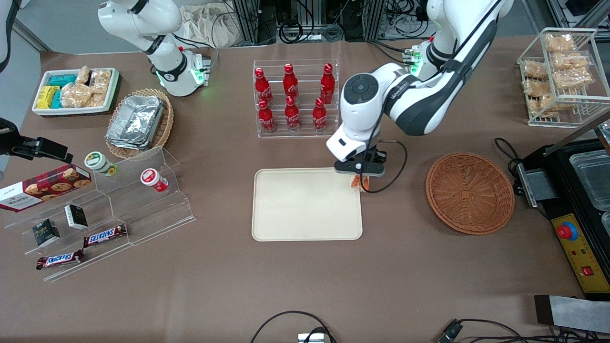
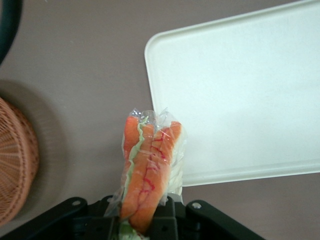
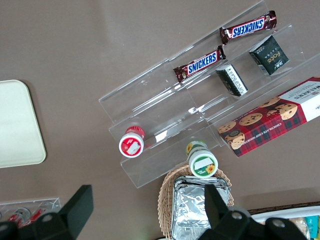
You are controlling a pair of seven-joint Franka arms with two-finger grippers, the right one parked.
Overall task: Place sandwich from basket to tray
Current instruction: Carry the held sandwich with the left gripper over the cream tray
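Cables are lying nearest the front camera at the counter's (image 1: 286, 276) edge, clear of the work area. Farther in, the cream-beige tray (image 1: 305, 209) is sitting bare at the centre, which suggests it is serving as the open landing surface. The left arm's claw (image 1: 360, 178) is hanging well above the tray's corner toward the working arm's end, at the edge nearer the bottle rack (image 1: 295, 97). Its fingers are clamped on the wrapped sandwich (image 2: 147, 167), gripping the roll at one end so that the orange free end is pointing downward, away from the claw, and the clear wrap is bunching at the fingers. In the wrist view the sandwich is hanging over bare counter just beside the tray's rim (image 2: 235, 177), not yet over the flat floor. The reddish-brown wicker basket (image 1: 469, 193) is standing empty toward the working arm's end, well apart from the tray. Judging from this layout, the carry is nearly complete; a short shift inward over the tray would probably be needed before release, so the roll is not landing on the rim and tipping off.
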